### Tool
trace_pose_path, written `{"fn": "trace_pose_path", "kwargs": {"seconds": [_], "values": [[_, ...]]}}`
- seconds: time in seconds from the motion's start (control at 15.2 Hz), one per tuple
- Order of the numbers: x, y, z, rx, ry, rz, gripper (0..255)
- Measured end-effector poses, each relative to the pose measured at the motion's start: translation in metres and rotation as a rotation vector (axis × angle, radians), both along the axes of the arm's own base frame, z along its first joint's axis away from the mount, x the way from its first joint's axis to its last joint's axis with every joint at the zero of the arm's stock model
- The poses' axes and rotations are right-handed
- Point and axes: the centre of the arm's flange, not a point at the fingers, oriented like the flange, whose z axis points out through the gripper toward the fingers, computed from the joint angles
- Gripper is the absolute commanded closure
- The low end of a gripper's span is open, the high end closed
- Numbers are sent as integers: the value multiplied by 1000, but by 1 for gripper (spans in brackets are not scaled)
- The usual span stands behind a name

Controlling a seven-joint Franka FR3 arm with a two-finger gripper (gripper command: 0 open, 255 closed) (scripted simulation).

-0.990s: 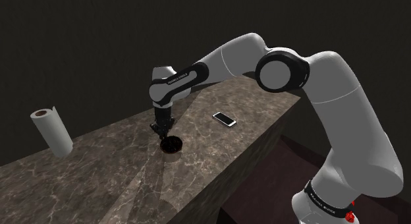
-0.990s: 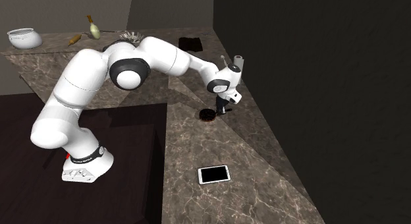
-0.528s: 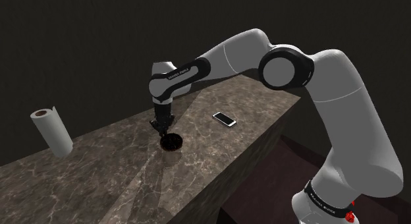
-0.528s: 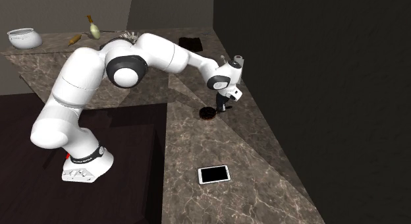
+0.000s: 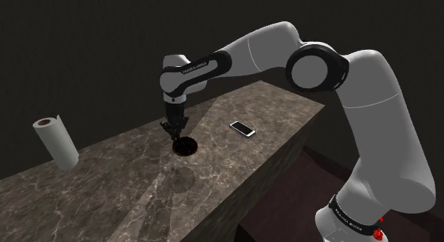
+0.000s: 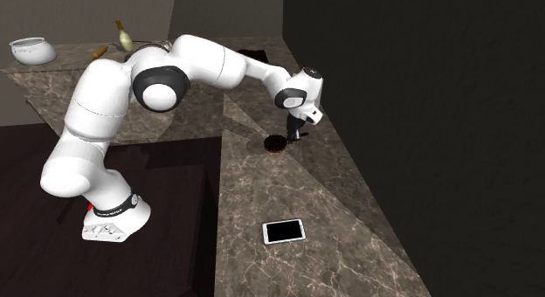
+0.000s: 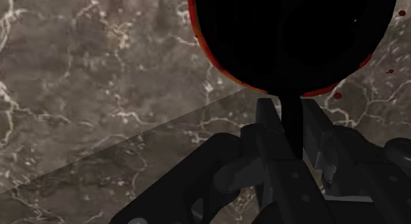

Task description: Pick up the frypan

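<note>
Jaws pinched narrow on its thin handle, holds black frypan (image 7: pixel 290 31) apparently just clear of the marble counter (image 5: pixel 249 159), gripper (image 7: pixel 290 109) upright above it for a level lift.

- A home kitchen is suggested by a long countertop (image 5: pixel 121 183) of dark veined stone, which is seen turning a corner in the second exterior view.
- A roll of paper towel (image 5: pixel 57 141) is stood upright on it.
- A pale pot (image 6: pixel 33 50) and a bottle (image 6: pixel 125 37) are set on the far stretch.
- A small dark frypan (image 5: pixel 186 145) is seen there, and a phone (image 5: pixel 242 129) is laid flat on the stone.
</note>
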Motion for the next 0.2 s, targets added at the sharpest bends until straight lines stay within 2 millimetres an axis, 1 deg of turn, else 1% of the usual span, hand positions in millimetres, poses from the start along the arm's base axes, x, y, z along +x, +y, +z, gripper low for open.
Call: {"fn": "trace_pose_path", "kwargs": {"seconds": [0.2], "values": [[1, 0, 12, 0, 0, 0, 255]]}}
